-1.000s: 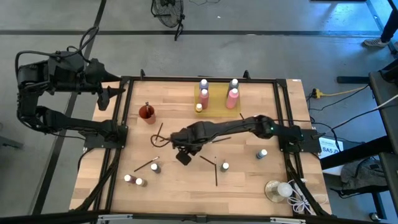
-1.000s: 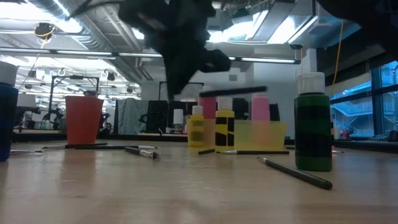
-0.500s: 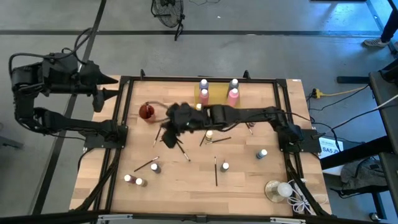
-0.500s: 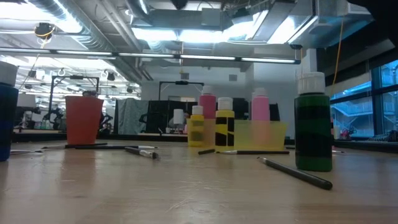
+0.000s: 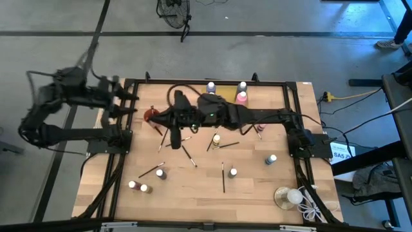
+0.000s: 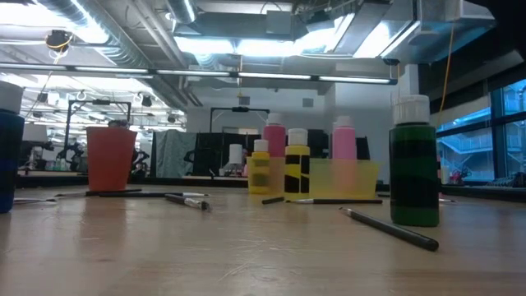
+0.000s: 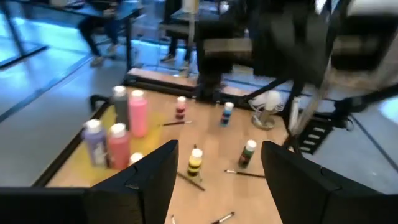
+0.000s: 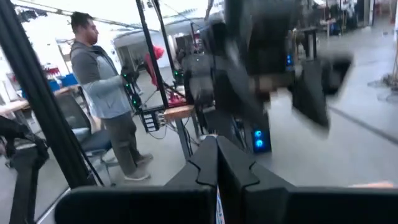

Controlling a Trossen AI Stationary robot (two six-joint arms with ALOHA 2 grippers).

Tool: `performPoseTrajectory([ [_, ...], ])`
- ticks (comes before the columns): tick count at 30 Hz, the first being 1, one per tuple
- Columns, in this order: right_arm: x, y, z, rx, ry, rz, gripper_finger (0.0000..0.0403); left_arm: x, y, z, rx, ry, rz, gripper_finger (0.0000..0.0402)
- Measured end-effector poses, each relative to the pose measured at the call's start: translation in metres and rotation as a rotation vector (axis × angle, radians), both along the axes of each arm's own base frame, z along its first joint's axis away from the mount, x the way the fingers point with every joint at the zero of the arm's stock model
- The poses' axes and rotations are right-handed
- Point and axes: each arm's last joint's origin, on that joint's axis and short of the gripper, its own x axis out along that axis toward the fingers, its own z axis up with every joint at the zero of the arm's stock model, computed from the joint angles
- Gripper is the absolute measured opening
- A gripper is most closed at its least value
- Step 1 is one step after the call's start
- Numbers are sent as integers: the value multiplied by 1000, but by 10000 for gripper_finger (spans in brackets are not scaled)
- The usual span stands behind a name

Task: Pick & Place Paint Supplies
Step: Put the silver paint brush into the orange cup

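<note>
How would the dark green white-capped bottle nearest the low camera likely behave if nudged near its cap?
The green bottle stands upright, taller than wide, so a push near its cap would probably tip it rather than slide it. Its round body would likely roll once down. The paintbrush lying close by its base might check that roll.

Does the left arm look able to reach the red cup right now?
Probably, though it is tight. The left hand is at the table's left edge, near the red cup, with bare wood between them. But the right hand hangs close on the cup's other side.
</note>
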Motion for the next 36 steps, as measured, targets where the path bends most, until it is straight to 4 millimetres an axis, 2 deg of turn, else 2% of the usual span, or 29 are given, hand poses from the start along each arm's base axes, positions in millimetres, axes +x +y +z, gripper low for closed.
performPoseTrajectory([
  [5,-10,-4,14,-52,-26,5,0,15,1,-26,35,-135,-179,226],
  [10,-15,-15,21,-104,-40,-19,0,21,2,-28,119,-295,-212,226],
  [13,-14,-24,20,-110,-36,-26,0,26,5,-27,137,-326,-199,226],
  [21,-12,-39,20,-114,-38,-22,0,51,15,-28,133,-294,-184,226],
  [30,-12,-40,20,-115,-35,-23,0,70,22,-33,111,-255,-185,226],
  [36,-12,-40,19,-115,-31,-23,0,73,23,-31,108,-275,-191,226],
])
